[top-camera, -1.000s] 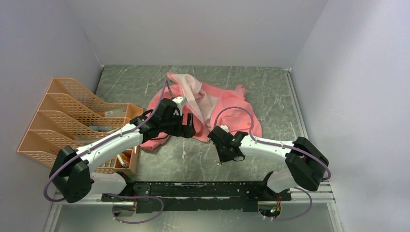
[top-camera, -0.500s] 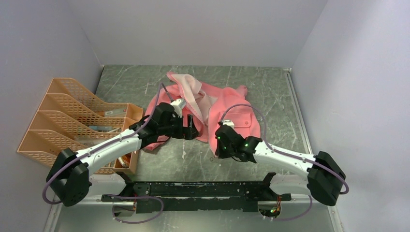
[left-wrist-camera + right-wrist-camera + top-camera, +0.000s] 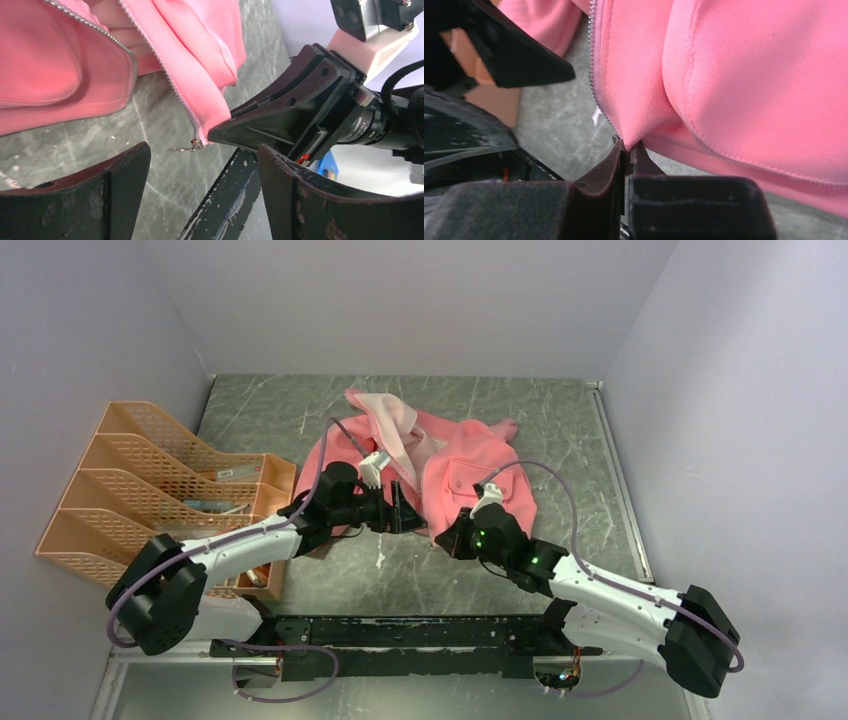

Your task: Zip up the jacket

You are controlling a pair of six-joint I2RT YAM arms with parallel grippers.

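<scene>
We find the salmon-pink fleece jacket [image 3: 470, 465] lying unzipped at centre frame. The right gripper [image 3: 628, 150] is clenched on its lower zipper corner [image 3: 200, 139]. The left gripper [image 3: 202, 155], jaws spread, faces that corner, seemingly just short of it.

The jacket [image 3: 470, 465] fills the middle of the table [image 3: 585, 440], and bare surface shows along the right side and at the far corners. A rack [image 3: 150, 480] blocks the left side, and walls [image 3: 400, 300] close off three sides. The left gripper [image 3: 398, 510] and right gripper [image 3: 448, 540] sit close together at the jacket's near hem, with only a narrow gap between them.
</scene>
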